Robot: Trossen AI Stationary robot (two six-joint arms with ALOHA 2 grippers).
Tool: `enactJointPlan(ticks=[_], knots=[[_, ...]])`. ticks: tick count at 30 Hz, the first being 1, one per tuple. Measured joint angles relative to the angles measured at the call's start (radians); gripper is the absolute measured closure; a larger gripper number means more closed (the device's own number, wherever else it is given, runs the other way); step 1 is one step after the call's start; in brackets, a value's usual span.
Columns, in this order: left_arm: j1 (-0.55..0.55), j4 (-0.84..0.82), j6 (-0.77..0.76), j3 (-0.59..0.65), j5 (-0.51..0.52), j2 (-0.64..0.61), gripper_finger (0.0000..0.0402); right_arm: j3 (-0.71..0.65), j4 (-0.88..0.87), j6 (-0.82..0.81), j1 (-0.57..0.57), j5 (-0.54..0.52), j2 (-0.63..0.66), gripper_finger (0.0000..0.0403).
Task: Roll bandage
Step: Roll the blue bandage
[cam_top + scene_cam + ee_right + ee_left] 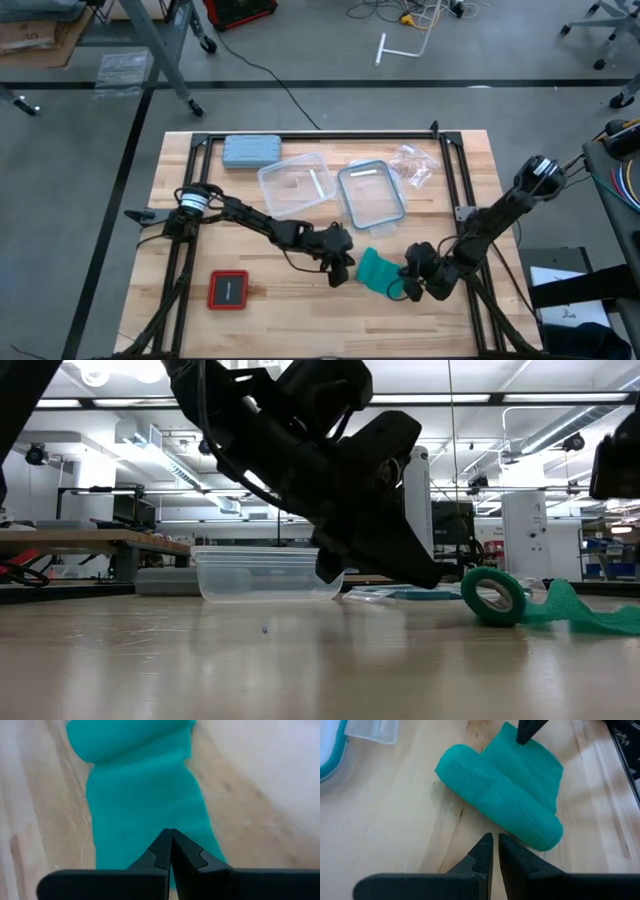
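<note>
The teal-green bandage [378, 270] lies on the wooden table, partly wound. Its roll [500, 802] rests on its side, and a flat tail [145, 795] runs from it toward the table's right. My left gripper [495, 842] is shut, with its tips low at the roll's left side. My right gripper [170, 839] is shut over the tail, on the bandage's right. In the low view the roll [492, 596] shows end-on, with the tail [585, 615] running out to the right of it. My left gripper has its shut tips right beside the roll's side [492, 822]; whether they touch it, I cannot tell. My right gripper sets its shut fingertips on the flat tail [150, 822] near its free end, slanting down from the table's right. The tail lies flat on the wood under them.
Far of the bandage stand a clear tub [295, 185] and a teal-rimmed clear container [372, 195]. A grey-blue case [250, 150] and a clear plastic bag [412, 165] lie at the far edge. A red-and-black device [228, 290] sits near left.
</note>
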State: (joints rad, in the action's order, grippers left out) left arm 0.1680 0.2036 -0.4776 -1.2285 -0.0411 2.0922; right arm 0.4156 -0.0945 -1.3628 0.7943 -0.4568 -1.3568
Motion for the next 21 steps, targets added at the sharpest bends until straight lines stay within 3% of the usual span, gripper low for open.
enactJointPlan(ticks=[13, 21], knots=[[0.0, 0.007, 0.019, 0.006, -0.004, 0.0, 0.0381, 0.085, -0.077, -0.092, -0.007, 0.215, -0.046, 0.0401], [0.0, 0.011, 0.031, 0.006, -0.004, 0.0, 0.0381, 0.179, -0.292, -0.107, -0.006, 0.314, -0.046, 0.0401]])
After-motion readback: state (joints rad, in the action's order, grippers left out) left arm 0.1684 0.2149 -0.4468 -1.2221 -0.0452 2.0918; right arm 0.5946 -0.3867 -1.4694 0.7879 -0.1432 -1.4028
